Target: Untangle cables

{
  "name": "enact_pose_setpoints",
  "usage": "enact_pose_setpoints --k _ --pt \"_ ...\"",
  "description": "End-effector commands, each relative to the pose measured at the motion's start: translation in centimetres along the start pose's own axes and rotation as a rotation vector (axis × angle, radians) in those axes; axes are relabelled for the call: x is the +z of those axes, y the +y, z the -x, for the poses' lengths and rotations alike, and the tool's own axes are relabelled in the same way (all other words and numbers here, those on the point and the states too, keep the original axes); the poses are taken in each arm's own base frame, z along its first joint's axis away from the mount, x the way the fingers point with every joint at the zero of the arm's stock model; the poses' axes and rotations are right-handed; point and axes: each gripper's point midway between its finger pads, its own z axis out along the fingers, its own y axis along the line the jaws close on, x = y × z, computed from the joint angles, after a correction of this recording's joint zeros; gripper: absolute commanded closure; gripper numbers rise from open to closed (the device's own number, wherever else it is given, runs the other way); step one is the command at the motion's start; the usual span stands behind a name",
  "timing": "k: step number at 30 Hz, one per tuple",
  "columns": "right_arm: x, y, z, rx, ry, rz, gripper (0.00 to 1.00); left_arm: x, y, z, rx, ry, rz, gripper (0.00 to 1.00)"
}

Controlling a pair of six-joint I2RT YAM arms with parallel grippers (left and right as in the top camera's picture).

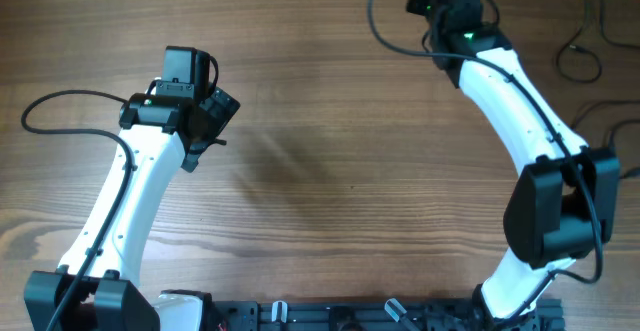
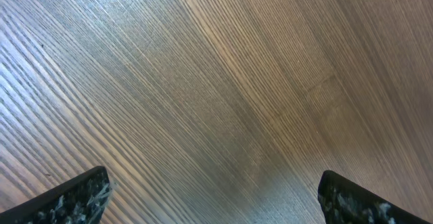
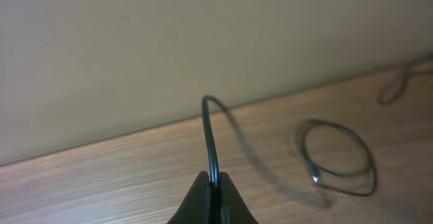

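The worktop is brown laminate with a fine wood grain. In the right wrist view a plain pale wall rises behind its far edge.

The right tool is pinched narrow on a thin black cable. This cable rises from between the fingertips, arches over and drops in plain sight to their right.

Near the held cable, to its right in that view, a second cable lies flat on the wood in a loose loop, with a small plug end at the near side. Farther from the right tool on the same side, a third cable lies blurred near the wall.

From overhead, loose cables trail over the worktop's corner beside the right arm.

The left tool is spread wide, its two dark speckled fingertips at the lower corners of its own view. Only wood grain shows between them. It is well apart from the right tool and from all the cables.
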Motion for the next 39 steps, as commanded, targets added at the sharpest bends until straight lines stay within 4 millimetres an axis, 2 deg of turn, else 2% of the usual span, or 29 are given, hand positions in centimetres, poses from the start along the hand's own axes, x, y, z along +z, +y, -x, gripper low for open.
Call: enact_pose_setpoints --k 1,2,3,6,8,11,17,19,22,26,28,32,35,39 --pt "3.4 -4.4 -3.1 0.113 0.067 -0.099 0.81 -0.4 -0.1 0.4 -0.003 -0.014 -0.009 0.00" --pt "4.5 -5.5 -4.4 0.142 0.094 -0.122 0.26 -0.4 -0.1 0.4 -0.003 -0.014 -0.009 0.00" --pt "4.9 -5.8 -5.1 0.144 0.113 -0.117 0.00 -0.4 -0.1 0.4 -0.003 -0.014 -0.009 0.00" --pt "5.2 -6.1 -6.9 0.128 0.189 -0.090 0.00 -0.4 -0.1 0.4 -0.004 -0.014 -0.009 0.00" --pt "4.6 -6.0 -7.3 0.078 0.227 -0.078 0.00 -0.4 -0.1 0.4 -0.003 -0.014 -0.009 0.00" --pt "1.7 -6.0 -6.3 0.061 0.267 -0.085 0.00 -0.4 -0.1 0.4 -0.003 -0.014 -0.009 0.00" --pt "-6.2 -5.5 -1.9 0.068 0.268 -0.047 0.00 -0.4 -0.1 0.4 -0.003 -0.014 -0.009 0.00" --pt "-9.9 -5.3 -0.1 0.091 0.251 -0.019 0.00 -0.4 -0.1 0.4 -0.003 -0.014 -0.009 0.00" --pt "-14.3 -5.2 1.2 0.095 0.246 0.016 0.00 -0.4 -0.1 0.4 -0.003 -0.014 -0.009 0.00" --pt "-18.4 -4.8 2.2 0.075 0.210 0.050 0.00 -0.4 -0.1 0.4 -0.003 -0.014 -0.009 0.00" --pt "-19.9 -4.4 1.9 0.058 0.189 0.077 0.00 -0.4 -0.1 0.4 -0.003 -0.014 -0.009 0.00" --pt "-24.3 -4.1 -0.7 0.038 0.126 0.156 0.00 -0.4 -0.1 0.4 -0.003 -0.014 -0.009 0.00" --pt "-27.1 -5.1 -2.3 0.048 0.049 0.195 0.00 -0.4 -0.1 0.4 -0.003 -0.014 -0.009 0.00" --pt "-32.4 -7.4 -4.0 0.019 -0.112 0.252 0.00 -0.4 -0.1 0.4 -0.003 -0.014 -0.009 0.00"
